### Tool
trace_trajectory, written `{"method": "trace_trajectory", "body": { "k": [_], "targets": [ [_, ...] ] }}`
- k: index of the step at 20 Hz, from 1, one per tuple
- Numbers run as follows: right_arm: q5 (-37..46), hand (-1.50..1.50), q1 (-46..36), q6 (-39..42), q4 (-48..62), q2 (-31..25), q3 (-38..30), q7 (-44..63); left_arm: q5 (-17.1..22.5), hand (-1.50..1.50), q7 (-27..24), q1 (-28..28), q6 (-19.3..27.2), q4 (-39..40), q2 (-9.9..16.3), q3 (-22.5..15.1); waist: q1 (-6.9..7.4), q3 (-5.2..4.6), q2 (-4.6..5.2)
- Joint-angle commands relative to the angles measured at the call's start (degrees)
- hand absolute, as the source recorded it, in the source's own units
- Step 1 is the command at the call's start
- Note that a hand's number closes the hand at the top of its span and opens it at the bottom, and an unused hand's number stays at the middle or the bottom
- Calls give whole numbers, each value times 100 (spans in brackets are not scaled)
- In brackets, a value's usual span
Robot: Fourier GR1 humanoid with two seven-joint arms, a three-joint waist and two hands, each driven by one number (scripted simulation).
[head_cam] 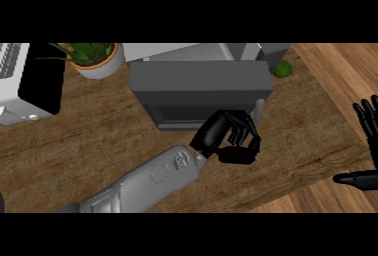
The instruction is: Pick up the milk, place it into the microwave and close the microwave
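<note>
The grey microwave point(199, 80) stands at the back middle of the wooden counter, and its dark front point(184, 114) faces me, the door still partly open. A thin grey handle bar point(260, 114) runs upright at its right front edge. My left hand point(230, 136) is against the microwave's front by that bar, its fingers relaxed and bent downward with nothing in them. No milk shows anywhere in view. My right hand point(366, 120) rests open at the right edge, fingers up, apart from everything.
A potted plant point(94, 59) stands at the back left of the microwave. A white appliance with a black panel point(29, 85) fills the far left. A green lime point(282, 69) lies behind the microwave's right corner. The counter's edge point(295, 192) runs diagonally at the lower right.
</note>
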Motion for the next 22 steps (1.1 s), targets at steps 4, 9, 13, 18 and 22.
{"method": "trace_trajectory", "body": {
  "k": [4, 9, 13, 18, 22],
  "targets": [
    [-245, -150, -229, 520, -150, -35, 125, 14, 307, 150, -1, -735, 209, 320, -76, 188, -250, 26, 88],
    [-369, -150, -493, 605, -321, -164, 153, 188, 536, 150, 46, -1035, 280, 511, -74, 271, -422, 23, 153],
    [-459, -150, -605, 784, -412, -168, 289, 303, 665, 150, 108, -1302, 306, 732, -73, 341, -468, 38, 201],
    [-669, -150, -779, 1106, -629, -274, 435, 544, 833, 150, 34, -1572, 357, 871, -75, 441, -571, 48, 244],
    [-701, -150, -834, 1228, -753, -348, 569, 704, 923, 150, -22, -1690, 401, 930, -73, 445, -665, 59, 284]
  ]
}}
